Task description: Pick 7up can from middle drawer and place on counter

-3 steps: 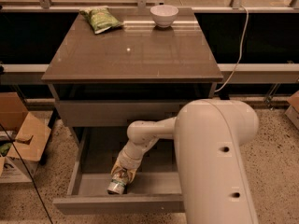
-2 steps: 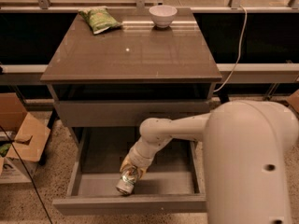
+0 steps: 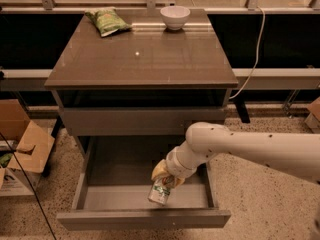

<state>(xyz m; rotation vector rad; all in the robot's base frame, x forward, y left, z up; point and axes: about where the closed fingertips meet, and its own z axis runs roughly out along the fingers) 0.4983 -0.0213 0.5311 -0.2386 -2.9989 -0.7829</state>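
The 7up can (image 3: 159,192), silvery with green markings, hangs tilted inside the open middle drawer (image 3: 100,196), near its front right. My gripper (image 3: 165,176) comes in from the right on the white arm and is shut on the can's top end, holding it well above the drawer floor. The counter (image 3: 145,59) is the glossy brown slab on top of the cabinet, above and behind the gripper.
A green snack bag (image 3: 107,21) and a white bowl (image 3: 175,17) sit at the counter's back edge. Cardboard boxes (image 3: 20,149) stand on the floor at the left. A white cable (image 3: 257,49) hangs at the right.
The arm has swung to the right and out of the foreground. The gripper with the can has moved right and up, and the can is lifted well above the drawer floor.
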